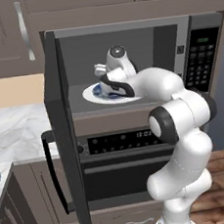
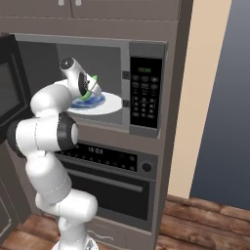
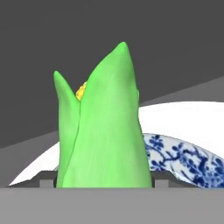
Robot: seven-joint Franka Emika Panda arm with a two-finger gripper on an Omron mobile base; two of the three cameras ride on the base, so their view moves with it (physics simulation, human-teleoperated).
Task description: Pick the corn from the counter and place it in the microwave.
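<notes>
Corn (image 3: 103, 127), a bright green tapered ear in its husk with a speck of yellow kernels showing near the tip, stands up the middle of the hand view between the two grey fingertips (image 3: 45, 183) at the bottom edge, which press against its sides. The two-finger gripper (image 2: 93, 87) is clamped on it. In the right base view the green shows as a small sliver at the end of the hand, in the upper left of the frame, just above a blue patterned plate (image 2: 93, 102). That plate lies on the round white turntable (image 2: 111, 105) inside the large grey built-in microwave (image 2: 146, 58), whose dark door (image 1: 61, 124) hangs wide open along the left of the left base view. Whether the ear touches the plate cannot be told.

A black keypad panel with a green display (image 1: 202, 59) sits at the upper right of the left base view. Below the cavity runs the dark oven with a digital clock (image 1: 124, 141). White marble counter with grey veins (image 1: 13, 135) lies at the left middle of that view. The white arm (image 1: 177, 126) reaches up from the lower right into the cavity.
</notes>
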